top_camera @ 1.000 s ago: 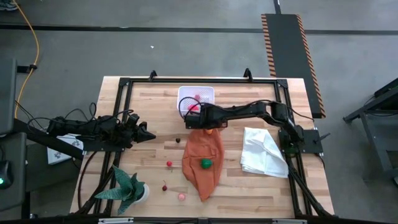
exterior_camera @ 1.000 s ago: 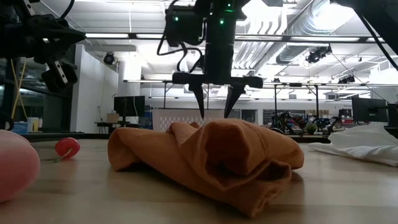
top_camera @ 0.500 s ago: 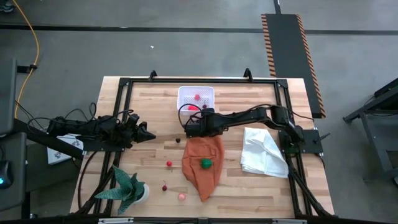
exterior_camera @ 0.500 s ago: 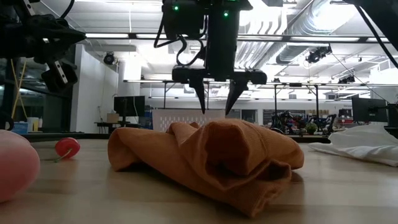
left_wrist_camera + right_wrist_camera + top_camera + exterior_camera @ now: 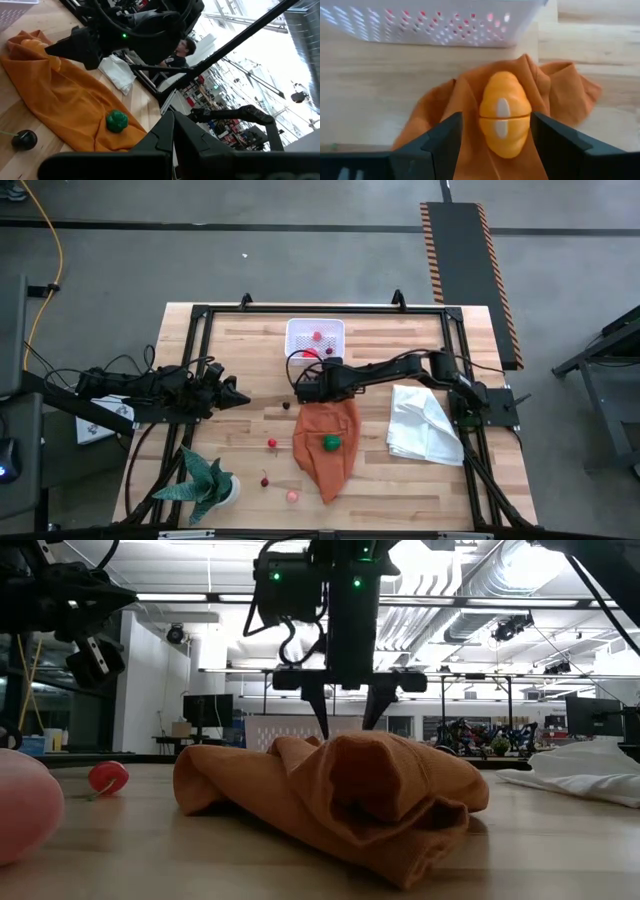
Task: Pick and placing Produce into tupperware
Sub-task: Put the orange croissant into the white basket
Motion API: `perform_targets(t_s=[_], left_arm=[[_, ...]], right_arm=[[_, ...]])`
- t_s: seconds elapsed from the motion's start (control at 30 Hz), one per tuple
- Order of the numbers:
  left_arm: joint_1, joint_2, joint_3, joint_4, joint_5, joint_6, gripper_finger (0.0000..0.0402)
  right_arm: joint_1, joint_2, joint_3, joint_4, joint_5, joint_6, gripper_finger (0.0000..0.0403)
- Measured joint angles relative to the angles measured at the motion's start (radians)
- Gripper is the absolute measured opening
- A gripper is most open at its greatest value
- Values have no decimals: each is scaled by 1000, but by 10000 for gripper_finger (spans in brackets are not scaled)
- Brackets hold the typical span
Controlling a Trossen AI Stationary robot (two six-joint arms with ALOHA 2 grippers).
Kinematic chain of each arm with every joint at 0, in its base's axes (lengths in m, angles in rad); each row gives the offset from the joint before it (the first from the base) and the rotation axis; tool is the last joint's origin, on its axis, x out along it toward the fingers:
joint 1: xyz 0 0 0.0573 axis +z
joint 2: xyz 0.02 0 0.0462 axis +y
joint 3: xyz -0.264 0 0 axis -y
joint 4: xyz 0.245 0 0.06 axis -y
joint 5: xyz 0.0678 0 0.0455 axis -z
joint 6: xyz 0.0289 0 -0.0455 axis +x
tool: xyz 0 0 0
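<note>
Hovering open-fingered, the right end effector is seen straddling an orange toy fruit on the orange cloth, just short of the tupperware. Its fingertips are visible in the wrist view. The left end effector is kept closed, well aside.

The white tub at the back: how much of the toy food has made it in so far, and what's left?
Done: a couple of red pieces lie in the white tub.
In hand: the right gripper is open over an orange toy on the orange cloth, not gripping yet.
Left: the green piece on the cloth, plus several red, dark and pink pieces on the table. The left gripper waits, shut.
</note>
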Motion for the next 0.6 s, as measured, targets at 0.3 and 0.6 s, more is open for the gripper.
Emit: perform_targets(t_s=[0.3,0.6], left_arm=[[0,0,0,1,9,0,1],[0,0,0,4,18,0,1]], right_arm=[[0,13,0,20,-13,-26,236],[0,13,0,17,-13,-19,270]])
